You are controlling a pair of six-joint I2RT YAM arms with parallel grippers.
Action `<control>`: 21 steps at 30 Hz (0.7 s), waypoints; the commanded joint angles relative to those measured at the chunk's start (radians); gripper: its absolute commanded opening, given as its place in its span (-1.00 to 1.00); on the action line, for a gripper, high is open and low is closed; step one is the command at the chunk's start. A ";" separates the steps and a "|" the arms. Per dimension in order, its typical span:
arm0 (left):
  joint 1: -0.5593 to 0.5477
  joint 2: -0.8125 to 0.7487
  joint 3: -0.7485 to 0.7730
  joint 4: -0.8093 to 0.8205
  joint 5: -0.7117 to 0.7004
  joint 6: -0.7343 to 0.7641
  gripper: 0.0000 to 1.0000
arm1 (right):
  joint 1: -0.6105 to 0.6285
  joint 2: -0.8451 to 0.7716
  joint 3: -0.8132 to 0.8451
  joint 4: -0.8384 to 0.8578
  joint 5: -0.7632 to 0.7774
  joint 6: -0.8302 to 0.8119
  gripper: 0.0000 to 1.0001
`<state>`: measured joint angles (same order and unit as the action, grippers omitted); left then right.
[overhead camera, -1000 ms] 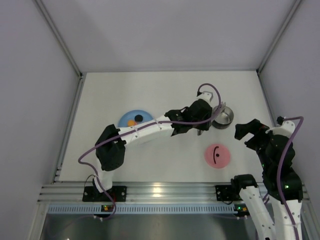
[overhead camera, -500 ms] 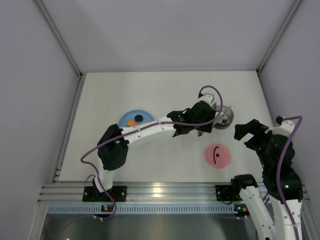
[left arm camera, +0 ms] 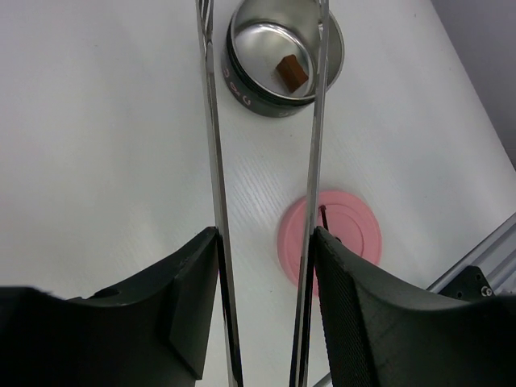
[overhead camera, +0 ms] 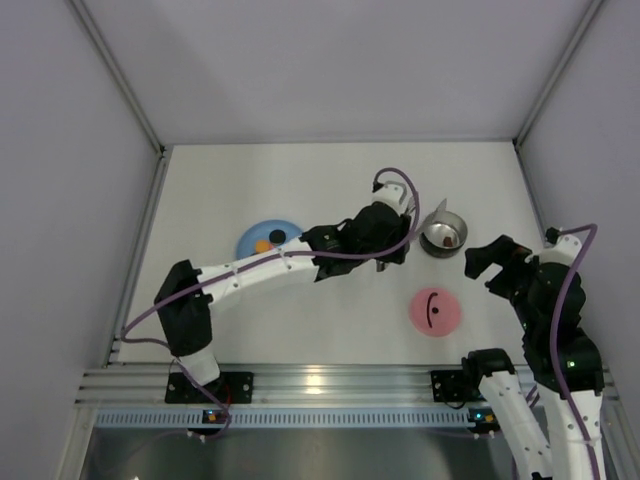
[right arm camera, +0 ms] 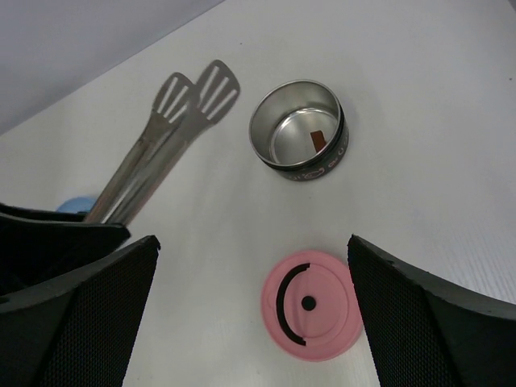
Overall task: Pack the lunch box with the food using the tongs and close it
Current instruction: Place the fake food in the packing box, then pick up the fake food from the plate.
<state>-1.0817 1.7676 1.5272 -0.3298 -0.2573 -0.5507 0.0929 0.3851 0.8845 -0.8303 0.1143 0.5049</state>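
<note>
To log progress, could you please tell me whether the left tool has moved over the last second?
Yes. The left tool has drawn back leftward from the lunch box, toward the plate.

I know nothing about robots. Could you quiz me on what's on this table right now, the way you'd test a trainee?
1. True or false: the pink lid sits on top of the lunch box.
2. How many food pieces lie inside the lunch box? A) none B) one C) three
3. Which arm's gripper holds the tongs?

Key
1. False: the lid lies flat on the table, apart from the box.
2. B: a single brown one.
3. The left gripper. The right gripper is open and holds nothing.
</note>
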 commanded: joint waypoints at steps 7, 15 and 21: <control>-0.003 -0.351 -0.194 -0.303 -0.445 -0.181 0.10 | -0.015 0.015 -0.028 0.046 -0.051 -0.008 0.99; -0.003 -0.537 -0.380 -0.535 -0.565 -0.383 0.12 | -0.015 0.026 -0.085 0.091 -0.103 0.015 0.99; 0.011 -0.661 -0.527 -0.621 -0.597 -0.515 0.16 | -0.015 0.023 -0.098 0.097 -0.108 0.015 0.99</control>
<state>-1.0790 1.1763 1.0256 -0.8787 -0.7807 -0.9562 0.0929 0.4023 0.7868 -0.8009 0.0231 0.5159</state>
